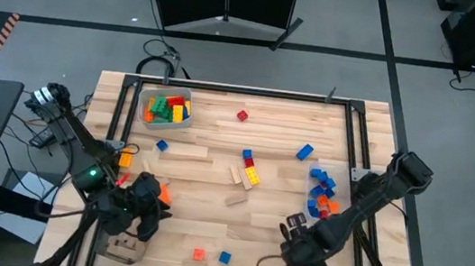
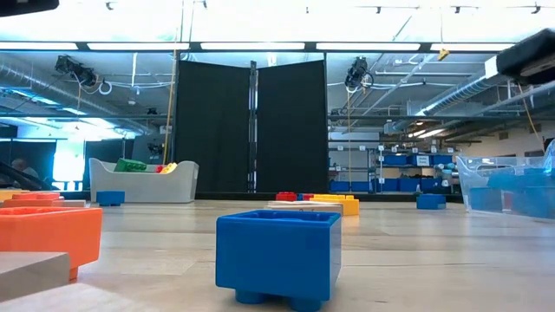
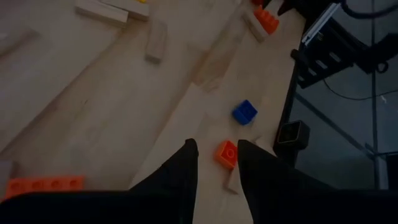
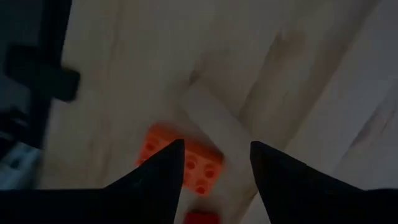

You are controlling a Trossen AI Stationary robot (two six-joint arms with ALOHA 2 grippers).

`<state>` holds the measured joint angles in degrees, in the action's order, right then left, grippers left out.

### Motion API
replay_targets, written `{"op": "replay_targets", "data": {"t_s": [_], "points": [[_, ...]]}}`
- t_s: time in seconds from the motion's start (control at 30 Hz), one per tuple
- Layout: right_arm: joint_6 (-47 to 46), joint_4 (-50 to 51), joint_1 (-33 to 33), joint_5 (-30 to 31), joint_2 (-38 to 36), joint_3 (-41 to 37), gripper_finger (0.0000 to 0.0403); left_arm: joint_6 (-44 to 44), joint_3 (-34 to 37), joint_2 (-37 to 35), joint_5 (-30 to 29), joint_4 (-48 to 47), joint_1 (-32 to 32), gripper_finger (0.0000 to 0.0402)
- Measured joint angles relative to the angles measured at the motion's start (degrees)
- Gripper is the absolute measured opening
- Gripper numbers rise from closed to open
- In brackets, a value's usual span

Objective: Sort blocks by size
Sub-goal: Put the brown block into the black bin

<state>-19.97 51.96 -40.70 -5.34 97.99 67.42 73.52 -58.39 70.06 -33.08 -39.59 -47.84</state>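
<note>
Blocks lie scattered over the wooden desk (image 1: 216,162); landmark taken as the short line of red, blue and yellow bricks (image 1: 249,167) near the desk's middle. A grey bin (image 1: 166,109) holding green, yellow and red bricks sits toward the far left corner from it; a clear bin (image 1: 322,192) with blue and orange bricks stands to its right, beside the frame. Left gripper (image 1: 138,214) is well to the near-left of the line, fingers (image 3: 183,171) parted by a narrow gap, nothing between them; in its wrist view a small orange brick (image 3: 226,154) and a blue brick (image 3: 244,112) lie beyond. Right gripper (image 1: 297,236) is near-right of the line, fingers (image 4: 165,168) apart above an orange brick (image 4: 199,163) beside a tan wooden piece (image 4: 214,124), gripping nothing.
</note>
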Motion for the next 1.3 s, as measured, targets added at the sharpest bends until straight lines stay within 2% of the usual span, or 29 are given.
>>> {"op": "replay_targets", "data": {"t_s": [0.23,0.57,0.7,0.83,0.97,1.1,1.3], "points": [[8.0,-0.54,-2.85,6.38,1.38,0.02,0.02,-0.01,0.02,0.0,0.09,0.08,0.24,0.0122],[11.67,-1.86,-2.85,5.85,8.82,0.02,0.0238,-0.01,0.02,0.0,0.09,1.72,0.24,0.0122],[12.21,-2.75,-2.83,5.3,11.44,0.2,0.0239,-0.01,0.02,0.0,0.09,2.01,0.24,0.0122],[10.56,-3.15,-2.85,5.08,12.53,0.27,0.02,0.08,0.02,0.0,0.0,2.97,0.24,0.0122],[6.27,-3.08,-2.66,4.76,12.17,0.18,0.0122,0.15,0.02,0.0,-0.05,3.06,0.24,0.0122],[1.83,-2.01,-1.79,5.06,10.27,-0.07,0.0119,0.17,0.02,0.01,-0.11,4.8,0.24,0.0122],[-10.5,1.55,0.44,17.02,2.03,-0.11,0.0119,0.18,0.02,0.02,-1.28,5.48,0.54,0.0122]]}}
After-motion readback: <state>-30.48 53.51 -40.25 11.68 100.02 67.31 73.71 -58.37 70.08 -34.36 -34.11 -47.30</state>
